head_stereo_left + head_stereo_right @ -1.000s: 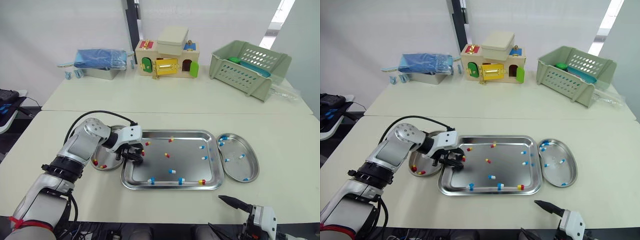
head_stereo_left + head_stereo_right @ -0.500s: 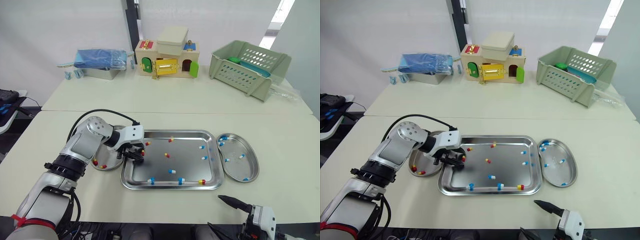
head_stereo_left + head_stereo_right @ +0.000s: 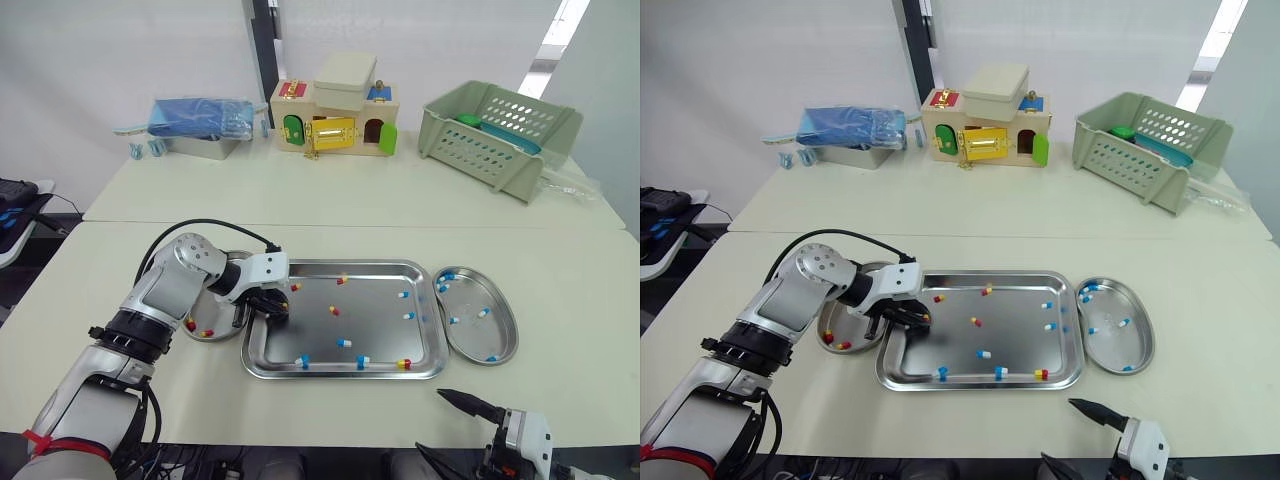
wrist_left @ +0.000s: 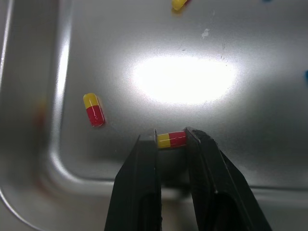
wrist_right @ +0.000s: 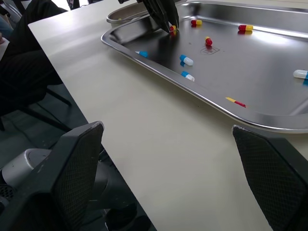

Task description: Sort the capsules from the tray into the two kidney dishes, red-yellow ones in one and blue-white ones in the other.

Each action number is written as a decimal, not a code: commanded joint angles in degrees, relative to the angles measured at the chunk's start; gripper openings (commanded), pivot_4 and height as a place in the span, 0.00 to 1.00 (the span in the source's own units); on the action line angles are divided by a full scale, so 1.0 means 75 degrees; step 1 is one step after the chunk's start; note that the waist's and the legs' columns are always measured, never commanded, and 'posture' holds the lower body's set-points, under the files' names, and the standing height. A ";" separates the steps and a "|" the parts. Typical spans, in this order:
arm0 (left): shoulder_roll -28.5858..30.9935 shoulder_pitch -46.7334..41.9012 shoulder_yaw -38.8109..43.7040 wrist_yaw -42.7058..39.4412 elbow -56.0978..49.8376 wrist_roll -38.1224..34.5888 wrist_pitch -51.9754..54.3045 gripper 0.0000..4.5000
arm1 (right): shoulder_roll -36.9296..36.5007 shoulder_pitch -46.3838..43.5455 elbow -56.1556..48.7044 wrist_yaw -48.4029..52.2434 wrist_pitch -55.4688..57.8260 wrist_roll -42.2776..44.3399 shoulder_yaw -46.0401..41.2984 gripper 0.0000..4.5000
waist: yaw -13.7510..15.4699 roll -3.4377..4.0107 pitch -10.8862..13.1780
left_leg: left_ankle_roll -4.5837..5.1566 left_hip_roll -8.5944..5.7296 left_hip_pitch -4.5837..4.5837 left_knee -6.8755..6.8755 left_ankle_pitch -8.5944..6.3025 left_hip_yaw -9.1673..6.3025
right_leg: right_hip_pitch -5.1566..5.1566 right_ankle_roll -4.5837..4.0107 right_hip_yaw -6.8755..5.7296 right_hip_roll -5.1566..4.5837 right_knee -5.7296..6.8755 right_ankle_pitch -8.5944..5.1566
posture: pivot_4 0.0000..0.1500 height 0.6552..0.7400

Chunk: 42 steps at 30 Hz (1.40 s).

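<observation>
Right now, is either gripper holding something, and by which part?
The left gripper pinches a red-yellow capsule by its two ends, inside the tray. The right gripper is open and empty.

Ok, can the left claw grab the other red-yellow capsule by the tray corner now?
Probably not yet: the left claw is shut on a held capsule. The loose capsule lies uncovered on the tray close by, so once emptied it looks reachable.
</observation>
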 commanded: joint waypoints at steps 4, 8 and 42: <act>0.0637 0.0178 0.0723 -0.0127 -0.1285 -0.0587 0.0930 0.11 | -0.0034 0.0091 -0.0510 -0.0025 -0.0146 0.0120 0.0060 1.00 | -0.0032 0.0000 0.0000 | 0.0000 0.0001 -0.0001 0.0000 0.0000 -0.0001 | -0.0001 0.0000 0.0000 0.0000 0.0000 0.0000 | 1.00 1.00; 0.1318 0.0620 0.1323 0.0010 -0.2060 -0.0924 0.1735 0.11 | -0.0057 0.0053 -0.0552 0.0027 -0.0263 0.0124 0.0095 1.00 | -0.0051 0.0001 0.0000 | 0.0000 0.0002 0.0003 -0.0001 0.0000 -0.0003 | 0.0000 0.0000 0.0001 0.0002 0.0003 0.0000 | 1.00 1.00; 0.2599 0.2690 0.2667 0.1724 -0.2650 -0.1802 0.2968 0.11 | -0.0460 -0.0922 0.0098 0.0712 -0.0456 0.0634 -0.0212 1.00 | 0.0015 -0.0001 0.0000 | 0.0001 0.0005 0.0004 -0.0002 -0.0001 0.0000 | -0.0001 -0.0001 0.0001 0.0002 0.0004 0.0000 | 1.00 1.00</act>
